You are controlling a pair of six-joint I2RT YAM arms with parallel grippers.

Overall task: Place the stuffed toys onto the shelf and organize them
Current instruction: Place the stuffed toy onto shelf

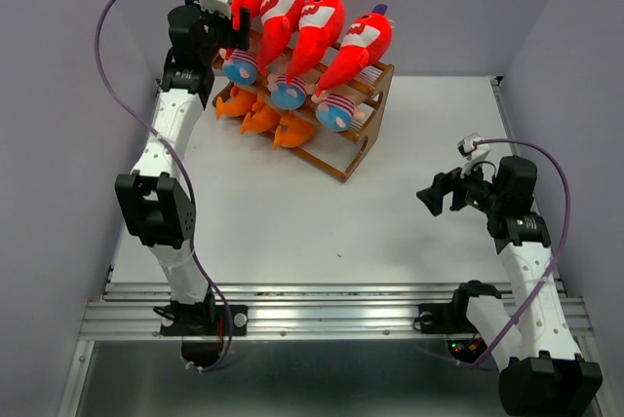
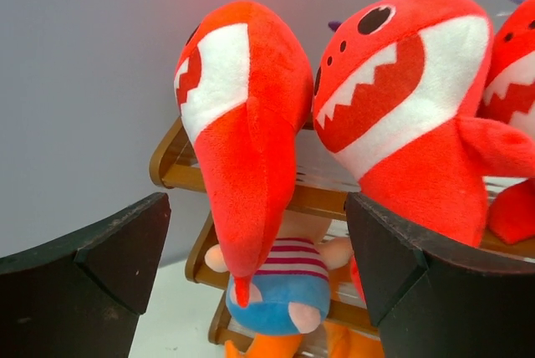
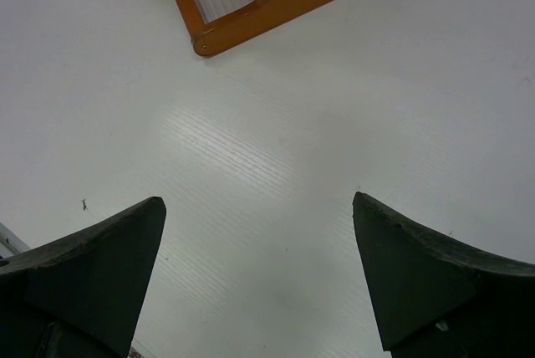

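Note:
The brown wooden shelf (image 1: 353, 149) stands at the back of the table with stuffed toys on all three tiers. Red sharks (image 1: 317, 27) lean along the top, striped-shirt dolls (image 1: 286, 93) fill the middle, and orange fish (image 1: 261, 120) lie at the bottom. My left gripper (image 1: 237, 20) is at the shelf's left end, open. In the left wrist view its fingers (image 2: 92, 274) stand wide on either side of the leftmost red shark (image 2: 242, 124) without touching it; a doll (image 2: 280, 291) sits below. My right gripper (image 1: 434, 195) hovers open over bare table, nothing between its fingers (image 3: 435, 274).
Grey walls close in behind and to the left of the shelf (image 2: 180, 166). The shelf's side panel foot (image 3: 267, 7) shows at the top of the right wrist view. A metal rail (image 1: 331, 315) with both arm bases runs along the near edge.

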